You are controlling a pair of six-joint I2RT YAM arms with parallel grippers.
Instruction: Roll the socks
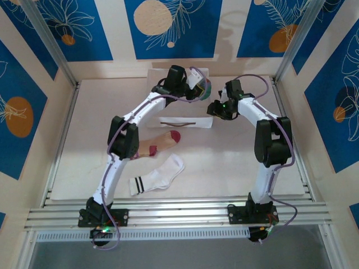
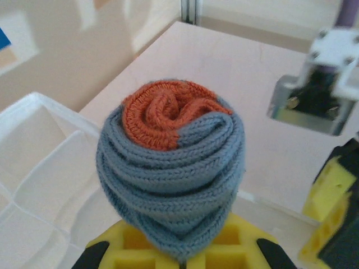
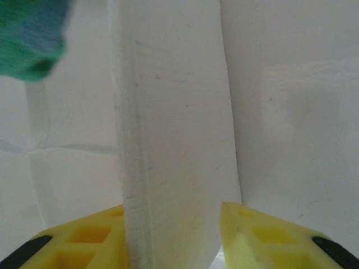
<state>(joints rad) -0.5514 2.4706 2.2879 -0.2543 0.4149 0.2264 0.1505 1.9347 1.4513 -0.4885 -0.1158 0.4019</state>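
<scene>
The left gripper point(image 2: 179, 253) is squeezing shut on the bottom of the grey sock point(image 2: 174, 168). That sock is rolled into a fat ball with its orange end curling on top. The gripper is holding it up in the air by the edge of the white box point(image 2: 33, 168), at the far side of the table point(image 1: 235, 168). The right gripper point(image 3: 174, 235) is sitting over one thin wall of that box, with yellow fingers point(image 3: 84, 238) still open on each side, so it is closing on the box and no sock. The box is the biggest thing, and it is looking soft and floppy. I think it is going to bend or slide if bumped (maybe that is why a hand is closing on it). Next in size, the white sock point(image 1: 160, 176) with black stripes is lying flat near the arm bases. The tan sock point(image 1: 160, 143) with the maroon toe is lying flat just behind it, partly under the left arm. Both are waiting to be rolled. All the socks are looking light, soft and stretchy, and nothing here is going to break. Still, a roll is likely to spring open if held loosely. A flat sock is probably best pinched at one end, toe or cuff, through both layers. The little ball is best held low, where the folds are bunching together.
</scene>
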